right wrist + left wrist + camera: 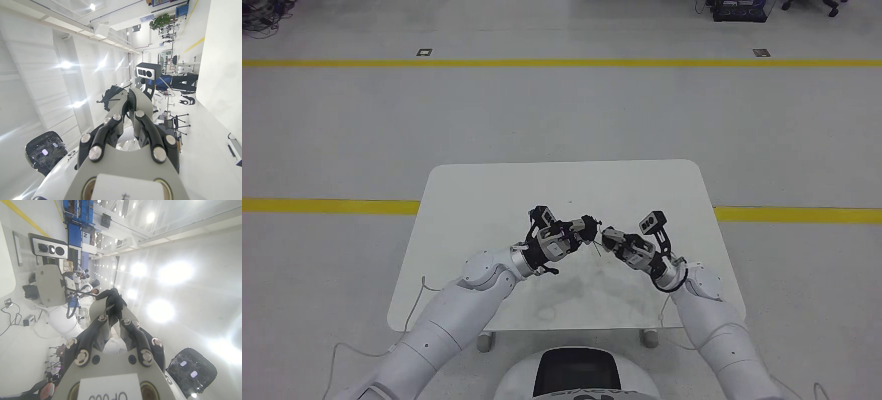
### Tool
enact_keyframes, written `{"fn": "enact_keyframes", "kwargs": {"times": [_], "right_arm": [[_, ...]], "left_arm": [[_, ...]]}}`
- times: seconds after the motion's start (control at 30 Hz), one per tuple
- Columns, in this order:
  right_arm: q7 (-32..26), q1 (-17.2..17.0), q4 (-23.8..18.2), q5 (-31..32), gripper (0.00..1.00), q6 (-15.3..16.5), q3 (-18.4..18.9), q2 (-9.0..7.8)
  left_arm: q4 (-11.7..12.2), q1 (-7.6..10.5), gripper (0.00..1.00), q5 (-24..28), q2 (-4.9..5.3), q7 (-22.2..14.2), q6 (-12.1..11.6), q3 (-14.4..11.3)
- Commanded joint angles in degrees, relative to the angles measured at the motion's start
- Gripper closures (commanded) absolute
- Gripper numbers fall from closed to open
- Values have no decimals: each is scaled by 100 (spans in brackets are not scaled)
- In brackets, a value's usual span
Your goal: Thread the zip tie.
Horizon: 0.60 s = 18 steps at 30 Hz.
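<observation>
We see both hands raised above the white, round-cornered tabletop (482, 200), their tips almost meeting over its near middle. The left hand (589, 229) is clenched. Its grey fingers press black, wrinkled pads together on a thin black plastic zip tie (110, 100), and a curl of strap shows between them in the left wrist view. The right hand (608, 236) grips the zip tie too. The flat, narrow strap runs out from between its fingers, beside the ribbed black pad (132, 100), and ends in a small blocky tip. The tie sits in the air between the two hands, clear of the tabletop.
</observation>
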State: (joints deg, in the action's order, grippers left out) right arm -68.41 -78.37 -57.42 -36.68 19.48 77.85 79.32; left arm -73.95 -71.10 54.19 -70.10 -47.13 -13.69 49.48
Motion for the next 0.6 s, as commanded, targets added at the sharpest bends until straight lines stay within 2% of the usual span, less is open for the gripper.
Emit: {"fn": "enact_keyframes", "kwargs": {"times": [0.0,0.57], "right_arm": [[22,-12,-23,39,100,0,3,0],[189,-103,-213,511,100,0,0,1]], "left_arm": [[0,0,100,0,0,0,0,0],[0,0,100,0,0,0,0,0]]}}
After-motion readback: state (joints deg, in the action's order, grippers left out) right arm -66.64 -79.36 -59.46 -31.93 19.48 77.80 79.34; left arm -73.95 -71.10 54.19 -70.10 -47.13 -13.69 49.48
